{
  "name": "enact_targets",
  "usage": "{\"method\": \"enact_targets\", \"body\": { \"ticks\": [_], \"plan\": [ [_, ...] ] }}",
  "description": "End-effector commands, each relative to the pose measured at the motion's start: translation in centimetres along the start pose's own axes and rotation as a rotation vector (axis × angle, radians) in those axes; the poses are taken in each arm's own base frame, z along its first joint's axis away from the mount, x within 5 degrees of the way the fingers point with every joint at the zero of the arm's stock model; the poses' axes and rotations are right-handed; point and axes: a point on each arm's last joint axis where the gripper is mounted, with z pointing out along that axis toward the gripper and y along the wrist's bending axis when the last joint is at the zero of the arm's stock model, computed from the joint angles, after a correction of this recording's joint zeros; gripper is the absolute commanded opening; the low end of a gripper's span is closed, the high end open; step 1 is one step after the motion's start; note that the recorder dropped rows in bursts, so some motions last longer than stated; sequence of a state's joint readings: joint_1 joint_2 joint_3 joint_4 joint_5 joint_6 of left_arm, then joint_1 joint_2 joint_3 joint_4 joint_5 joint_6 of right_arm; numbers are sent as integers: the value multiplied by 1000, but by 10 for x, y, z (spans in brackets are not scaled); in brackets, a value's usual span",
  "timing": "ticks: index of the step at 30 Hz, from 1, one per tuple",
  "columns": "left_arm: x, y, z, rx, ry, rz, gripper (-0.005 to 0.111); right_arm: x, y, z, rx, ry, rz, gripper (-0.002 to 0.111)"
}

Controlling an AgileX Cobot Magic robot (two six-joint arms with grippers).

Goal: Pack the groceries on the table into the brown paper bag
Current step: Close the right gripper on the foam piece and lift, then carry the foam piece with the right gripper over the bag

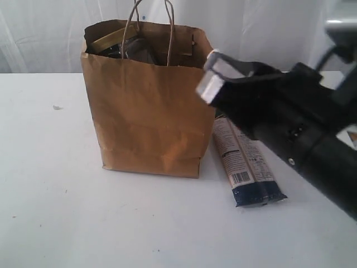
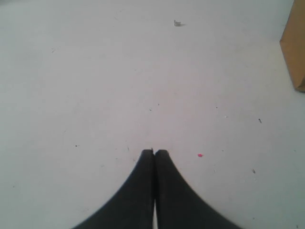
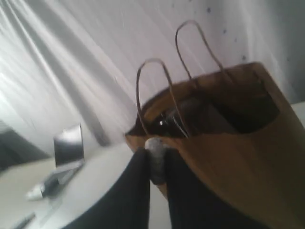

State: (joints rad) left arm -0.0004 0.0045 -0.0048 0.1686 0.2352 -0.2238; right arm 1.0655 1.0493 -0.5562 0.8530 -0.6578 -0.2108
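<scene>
Jaws are pressing together on the left gripper (image 2: 154, 152) over the plain white tabletop (image 2: 119, 71); on the right gripper (image 3: 155, 155), hovering by the tall kraft-brown paper bag (image 1: 145, 111), I cannot tell.

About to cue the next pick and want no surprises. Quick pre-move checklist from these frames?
1. Bag upright, mouth open: ok.
2. All items packed: not ok. Noodle packet lies on the table beside the bag.
3. Left gripper shut, holding nothing, over the table: ok.
4. Right gripper free for a pick: cannot tell. A grey bit sits between its tips.
5. Room in the bag: cannot tell. Groceries reach near the rim.
</scene>
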Motion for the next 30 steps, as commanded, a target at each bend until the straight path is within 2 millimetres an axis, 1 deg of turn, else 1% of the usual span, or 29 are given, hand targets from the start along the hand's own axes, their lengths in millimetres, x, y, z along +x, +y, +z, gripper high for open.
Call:
{"method": "enact_targets", "body": {
  "ticks": [1, 2, 3, 5, 6, 7, 9, 11, 13, 15, 16, 19, 21, 22, 25, 27, 30],
  "plan": [
    [1, 0, 0, 6, -4, -1, 0, -24, 9, 20, -5, 216, -200, 0],
    [1, 0, 0, 6, -4, -1, 0, -33, 7, 24, 18, 209, -203, 0],
    [1, 0, 0, 6, -4, -1, 0, -46, 0, 30, 80, 182, -181, 0],
    [1, 0, 0, 6, -4, -1, 0, -62, -9, 38, 150, 159, -164, 0],
    [1, 0, 0, 6, -4, -1, 0, -71, -13, 42, 157, 151, -169, 0],
    [1, 0, 0, 6, -4, -1, 0, -74, -13, 46, 135, 160, -202, 0],
    [1, 0, 0, 6, -4, -1, 0, -74, -8, 54, 26, 188, -210, 0],
    [1, 0, 0, 6, -4, -1, 0, -71, -4, 61, -34, 217, -201, 0],
    [1, 0, 0, 6, -4, -1, 0, -65, -6, 68, -43, 239, -286, 0],
    [1, 0, 0, 6, -4, -1, 0, -60, -18, 76, 30, 252, -473, 0],
    [1, 0, 0, 6, -4, -1, 0, -60, -25, 78, 99, 252, -515, 0],
    [1, 0, 0, 6, -4, -1, 0, -67, -55, 79, 439, 241, -611, 0],
    [1, 0, 0, 6, -4, -1, 0, -70, -65, 76, 559, 267, -740, 0],
    [1, 0, 0, 6, -4, -1, 0, -70, -66, 75, 577, 282, -791, 0],
    [1, 0, 0, 6, -4, -1, 0, -69, -59, 76, 550, 292, -844, 0],
    [1, 0, 0, 6, -4, -1, 0, -69, -56, 81, 518, 305, -891, 0],
    [1, 0, 0, 6, -4, -1, 0, -68, -58, 89, 531, 323, -927, 0]
  ]
}}
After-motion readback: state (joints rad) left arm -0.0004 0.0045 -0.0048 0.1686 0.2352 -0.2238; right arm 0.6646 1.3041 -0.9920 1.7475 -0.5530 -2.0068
